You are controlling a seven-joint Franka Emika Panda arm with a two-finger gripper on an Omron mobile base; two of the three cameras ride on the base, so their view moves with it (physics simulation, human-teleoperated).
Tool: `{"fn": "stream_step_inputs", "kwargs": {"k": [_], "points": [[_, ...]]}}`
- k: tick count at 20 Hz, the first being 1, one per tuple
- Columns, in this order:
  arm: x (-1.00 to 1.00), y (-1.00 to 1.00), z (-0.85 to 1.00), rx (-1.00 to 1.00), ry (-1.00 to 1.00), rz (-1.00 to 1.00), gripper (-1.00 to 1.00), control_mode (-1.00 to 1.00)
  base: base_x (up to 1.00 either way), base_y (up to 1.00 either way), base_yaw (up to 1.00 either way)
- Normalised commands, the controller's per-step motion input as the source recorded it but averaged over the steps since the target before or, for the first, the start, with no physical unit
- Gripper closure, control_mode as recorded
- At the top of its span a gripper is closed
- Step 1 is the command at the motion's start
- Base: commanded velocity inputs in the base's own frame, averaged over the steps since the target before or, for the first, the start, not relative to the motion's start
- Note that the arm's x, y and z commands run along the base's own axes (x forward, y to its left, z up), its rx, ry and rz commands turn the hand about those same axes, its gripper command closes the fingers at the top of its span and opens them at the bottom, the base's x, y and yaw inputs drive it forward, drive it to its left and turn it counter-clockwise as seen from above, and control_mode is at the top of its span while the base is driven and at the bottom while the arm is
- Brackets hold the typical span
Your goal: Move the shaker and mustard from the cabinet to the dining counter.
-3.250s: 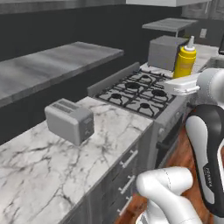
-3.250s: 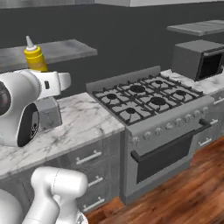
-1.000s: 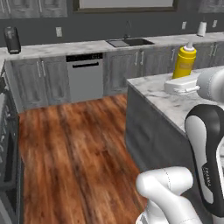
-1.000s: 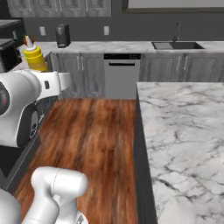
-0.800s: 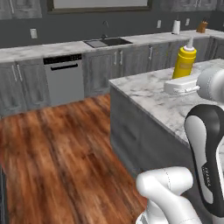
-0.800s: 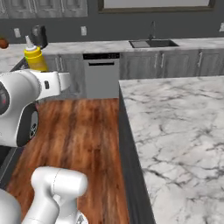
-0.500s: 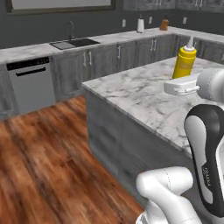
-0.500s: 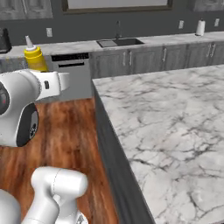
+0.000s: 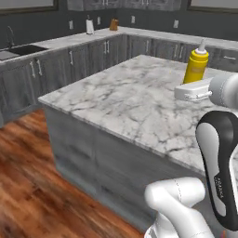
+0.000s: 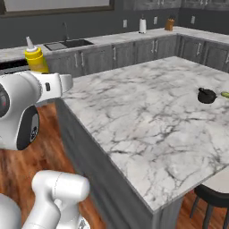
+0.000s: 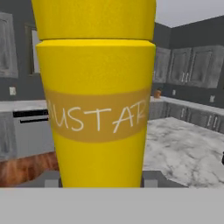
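One raised gripper (image 11: 100,186) clamps the upright mustard (image 9: 195,65).

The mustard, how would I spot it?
Find the big marble island. The mustard is upright in the robot's gripper above it: a yellow squeeze bottle with a pointed white tip, unlike the small black pot sitting on the marble.

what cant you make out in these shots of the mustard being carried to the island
- End effector fingers: hidden behind the mustard in the hand view; the white hand covers them in both base views.
- Mustard base: cut off by the hand in the left base view.
- Small black bowl on the dining counter: too small to read its contents.
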Motion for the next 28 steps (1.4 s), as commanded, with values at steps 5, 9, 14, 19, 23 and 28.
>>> {"fn": "stream_step_inputs", "kwargs": {"k": [5, 9, 14, 19, 23, 28], "points": [[0.00, 0.00, 0.00, 0.00, 0.00, 0.00, 1.00, 1.00, 0.00, 0.00, -0.45], [0.00, 0.00, 0.00, 0.00, 0.00, 0.00, 1.00, 1.00, 0.00, 0.00, -0.43], [0.00, 0.00, 0.00, 0.00, 0.00, 0.00, 1.00, 1.00, 0.00, 0.00, -0.40], [0.00, 0.00, 0.00, 0.00, 0.00, 0.00, 1.00, 1.00, 0.00, 0.00, -0.39], [0.00, 0.00, 0.00, 0.00, 0.00, 0.00, 1.00, 1.00, 0.00, 0.00, -0.39], [0.00, 0.00, 0.00, 0.00, 0.00, 0.00, 1.00, 1.00, 0.00, 0.10, -0.37]]}}
